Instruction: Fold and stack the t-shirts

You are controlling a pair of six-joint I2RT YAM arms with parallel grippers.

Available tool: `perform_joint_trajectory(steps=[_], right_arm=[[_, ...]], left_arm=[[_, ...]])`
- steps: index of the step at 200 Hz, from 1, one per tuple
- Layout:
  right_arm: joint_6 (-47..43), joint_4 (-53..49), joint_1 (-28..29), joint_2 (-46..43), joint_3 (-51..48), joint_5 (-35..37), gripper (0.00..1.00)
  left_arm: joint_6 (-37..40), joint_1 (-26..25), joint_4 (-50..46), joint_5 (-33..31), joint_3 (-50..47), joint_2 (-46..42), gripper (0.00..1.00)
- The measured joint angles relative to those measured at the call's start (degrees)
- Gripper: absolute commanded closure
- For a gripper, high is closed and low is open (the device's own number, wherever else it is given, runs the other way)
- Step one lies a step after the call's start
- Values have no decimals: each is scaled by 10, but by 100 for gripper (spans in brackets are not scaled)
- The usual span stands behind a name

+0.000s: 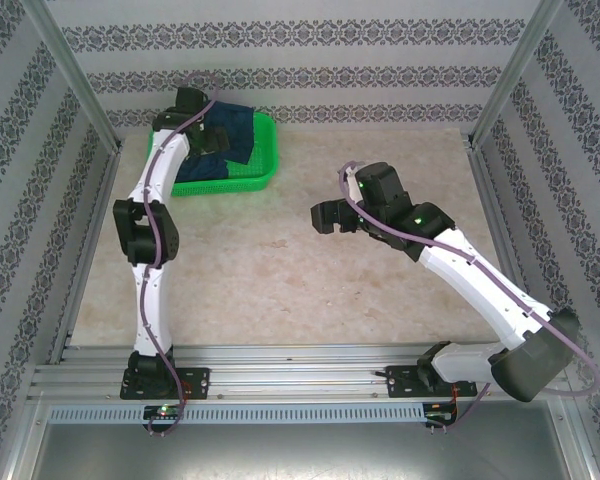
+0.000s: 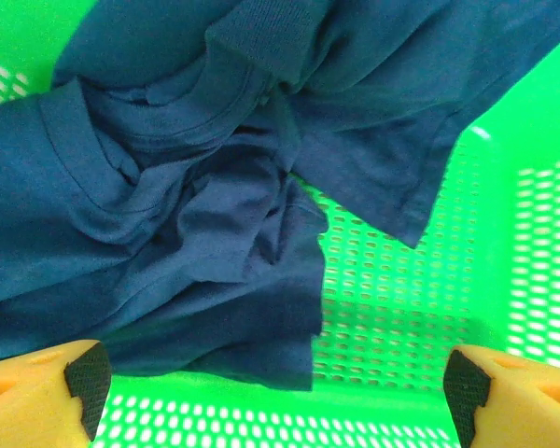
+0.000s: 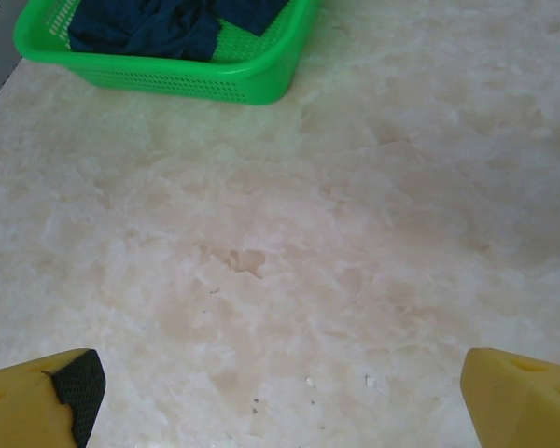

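A dark navy t-shirt [image 2: 196, 205] lies crumpled inside the green mesh basket [image 2: 420, 308]; its white graphic is hidden. In the top view the t-shirt [image 1: 232, 132] shows in the basket [image 1: 255, 176] at the table's far left. My left gripper [image 2: 275, 392] hangs open just above the basket, its yellow fingers [image 2: 37, 392] wide apart with nothing between them. My right gripper [image 1: 330, 216] hovers open over the middle of the table; in its wrist view the right gripper [image 3: 278, 397] faces bare table, with the t-shirt [image 3: 159, 28] and basket [image 3: 215, 79] far ahead.
The beige marbled table [image 1: 280, 280] has patterned walls on three sides and aluminium posts at the corners. The left arm [image 1: 145, 250] stretches from its base up to the basket. The basket's raised rim surrounds the cloth.
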Motion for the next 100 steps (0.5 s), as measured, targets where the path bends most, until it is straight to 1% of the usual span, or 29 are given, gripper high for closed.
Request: perform_joint_trajectory(steps=[22,54,64,74,80,95,100], right_arm=[[13,-5,0,-7,0,-1,2],[22,-6,9,-22,0,-1,2],[25,-7,10,-22,0,0,2],[28,-10,11,-22,0,0,2],[29,-11,11,-22,0,0,2],[31,-13,11,-22,0,0,2],[32,-13,11,-22,0,0,2]], left_arm=[[6,0,-19,-23,48,54,10],[8,0,-17,-33,53,86,12],[8,0,-13,-33,54,90,15],[8,0,-10,-35,56,93,22],[7,0,-6,-35,59,96,24],[3,0,3,-41,63,104,24],[1,0,6,-42,65,107,22]])
